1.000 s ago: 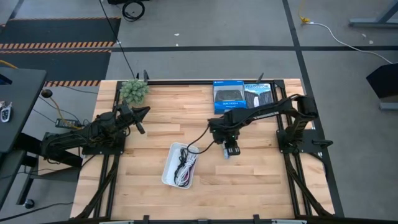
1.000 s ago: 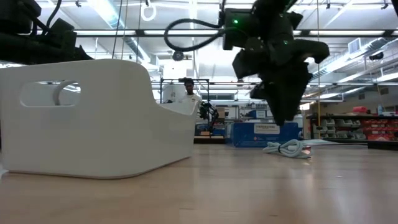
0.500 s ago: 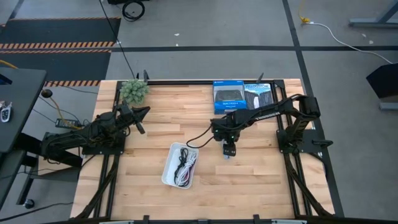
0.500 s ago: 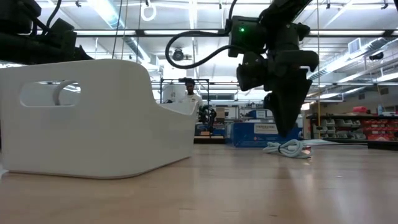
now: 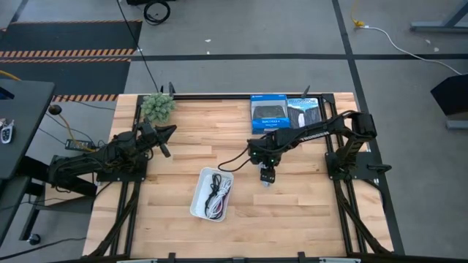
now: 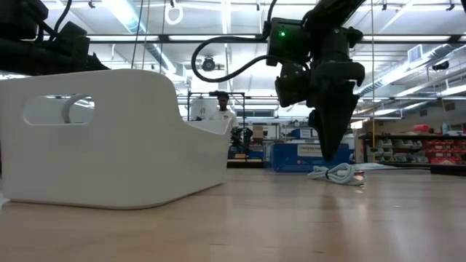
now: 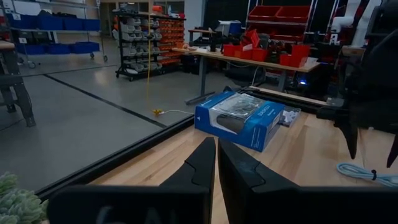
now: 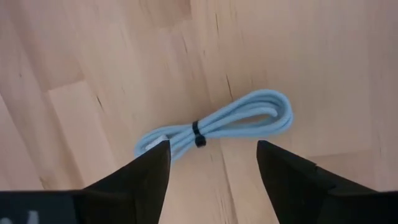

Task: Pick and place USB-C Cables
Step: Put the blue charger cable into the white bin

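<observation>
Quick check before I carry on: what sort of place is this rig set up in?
Probably a workshop or warehouse-style lab: concrete floor with taped lines, parts shelving and a workbench with red bins.

On the wooden counter (image 5: 175, 161) a white bin (image 5: 197, 203) holds coiled cables (image 5: 218, 196), dark and pale ones tangled together. The right gripper (image 5: 266, 177) hangs just right of the bin, reaching in from the right, with two blue boxes (image 5: 284, 113) at the far edge behind it. The left gripper (image 5: 162, 139) rests near the left side, close to a small green plant (image 5: 158, 106).
</observation>
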`<state>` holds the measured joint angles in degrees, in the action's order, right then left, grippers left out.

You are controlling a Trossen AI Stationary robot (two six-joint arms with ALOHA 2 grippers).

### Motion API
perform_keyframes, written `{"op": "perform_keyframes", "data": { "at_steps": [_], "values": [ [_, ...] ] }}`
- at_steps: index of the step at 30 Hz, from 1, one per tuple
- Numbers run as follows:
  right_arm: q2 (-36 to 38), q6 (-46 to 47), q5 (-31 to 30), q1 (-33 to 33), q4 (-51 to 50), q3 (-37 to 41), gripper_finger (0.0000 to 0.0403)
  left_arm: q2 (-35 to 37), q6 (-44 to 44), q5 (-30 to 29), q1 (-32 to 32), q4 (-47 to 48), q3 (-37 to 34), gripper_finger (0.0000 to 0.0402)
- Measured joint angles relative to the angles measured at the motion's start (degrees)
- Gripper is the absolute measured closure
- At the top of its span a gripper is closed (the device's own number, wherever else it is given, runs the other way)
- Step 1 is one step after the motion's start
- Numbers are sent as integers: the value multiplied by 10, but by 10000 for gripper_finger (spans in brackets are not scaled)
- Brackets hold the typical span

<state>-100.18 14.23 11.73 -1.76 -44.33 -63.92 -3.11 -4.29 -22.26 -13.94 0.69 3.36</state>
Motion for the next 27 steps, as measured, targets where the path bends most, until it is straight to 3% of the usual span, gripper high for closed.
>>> {"op": "perform_keyframes", "data": {
  "at_steps": [12, 27],
  "values": [
    [-1, 23, 16, 3, 21, 43, 158, 0, 0, 0, 0, 0, 0, 377],
    [-1, 87, 84, 22, 55, 55, 158, 0, 0, 0, 0, 0, 0, 377]
  ]
}}
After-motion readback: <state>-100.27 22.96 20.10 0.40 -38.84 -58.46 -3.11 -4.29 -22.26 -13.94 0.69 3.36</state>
